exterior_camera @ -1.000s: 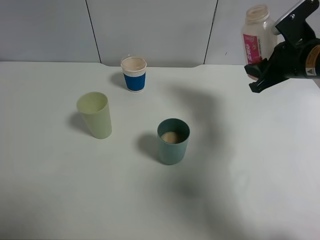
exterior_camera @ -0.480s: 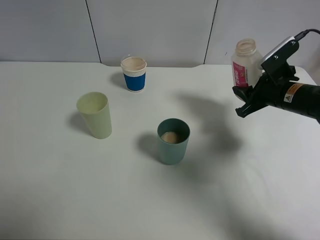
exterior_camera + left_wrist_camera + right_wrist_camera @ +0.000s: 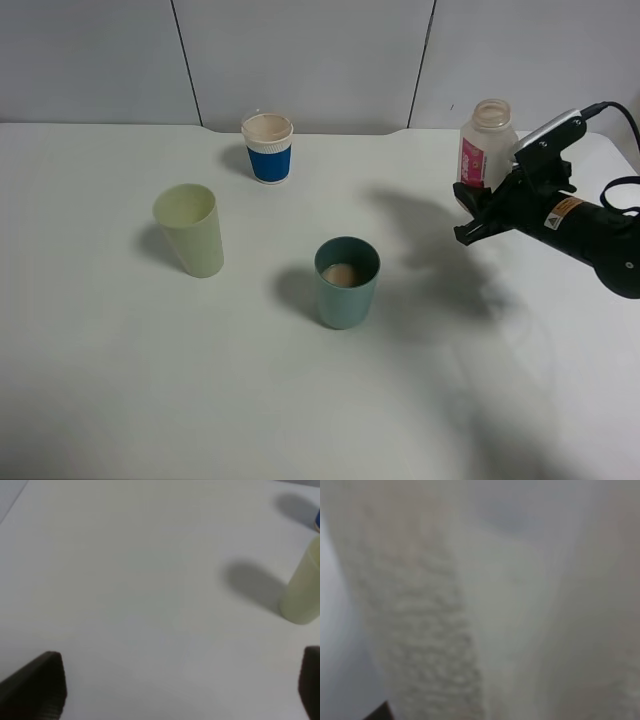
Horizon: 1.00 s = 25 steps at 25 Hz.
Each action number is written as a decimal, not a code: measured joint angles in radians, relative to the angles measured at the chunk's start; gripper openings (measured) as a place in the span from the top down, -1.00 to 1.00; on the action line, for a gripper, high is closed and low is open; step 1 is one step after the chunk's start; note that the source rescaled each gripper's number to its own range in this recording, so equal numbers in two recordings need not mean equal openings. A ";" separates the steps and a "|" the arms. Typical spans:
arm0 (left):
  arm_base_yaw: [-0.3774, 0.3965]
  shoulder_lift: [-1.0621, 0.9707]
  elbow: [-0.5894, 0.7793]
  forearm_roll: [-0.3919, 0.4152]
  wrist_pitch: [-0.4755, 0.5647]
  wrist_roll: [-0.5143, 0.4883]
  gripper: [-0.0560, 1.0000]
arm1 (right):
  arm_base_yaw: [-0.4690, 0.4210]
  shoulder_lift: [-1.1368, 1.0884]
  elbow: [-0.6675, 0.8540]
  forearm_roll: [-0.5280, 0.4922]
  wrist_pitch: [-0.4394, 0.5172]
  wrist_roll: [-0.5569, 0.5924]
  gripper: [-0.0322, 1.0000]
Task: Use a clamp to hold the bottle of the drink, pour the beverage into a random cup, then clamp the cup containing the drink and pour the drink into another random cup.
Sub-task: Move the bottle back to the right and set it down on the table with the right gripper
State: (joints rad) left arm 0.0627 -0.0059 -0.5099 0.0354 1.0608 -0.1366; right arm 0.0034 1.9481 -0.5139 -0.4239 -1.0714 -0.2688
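While left hand [image 3: 175, 686] spread, right hand [image 3: 473, 212] pinches upright bottle [image 3: 486, 148] between jaws.

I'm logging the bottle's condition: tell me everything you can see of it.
The bottle is small, squarish translucent plastic with a pink-red label and a wide, uncapped neck. It is upright over the right rear of the table. The right hand grips its lower part from the side. Whether its base rests on the table is hidden. The right wrist view shows it only as a pale blur.
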 joint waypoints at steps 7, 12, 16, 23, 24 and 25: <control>0.000 0.000 0.000 0.000 0.000 0.000 -0.62 | 0.000 0.069 -0.001 0.049 -0.100 0.000 0.94; 0.000 0.000 0.000 0.000 0.000 0.000 -0.62 | 0.000 0.133 -0.039 0.073 -0.131 0.001 0.94; 0.000 0.000 0.000 0.000 0.000 0.000 -0.62 | 0.000 0.165 -0.065 0.088 -0.131 0.019 0.94; 0.000 0.000 0.000 0.000 0.000 0.000 -0.62 | 0.000 0.220 -0.143 0.099 -0.134 0.029 0.94; 0.000 0.000 0.000 0.000 0.000 0.000 -0.62 | 0.000 0.229 -0.154 0.099 -0.134 0.035 0.94; 0.000 0.000 0.000 0.000 0.000 0.000 -0.62 | 0.000 0.229 -0.154 0.099 -0.134 0.035 0.94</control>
State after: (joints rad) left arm 0.0627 -0.0059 -0.5099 0.0354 1.0608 -0.1366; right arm 0.0034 2.1775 -0.6679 -0.3251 -1.2051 -0.2340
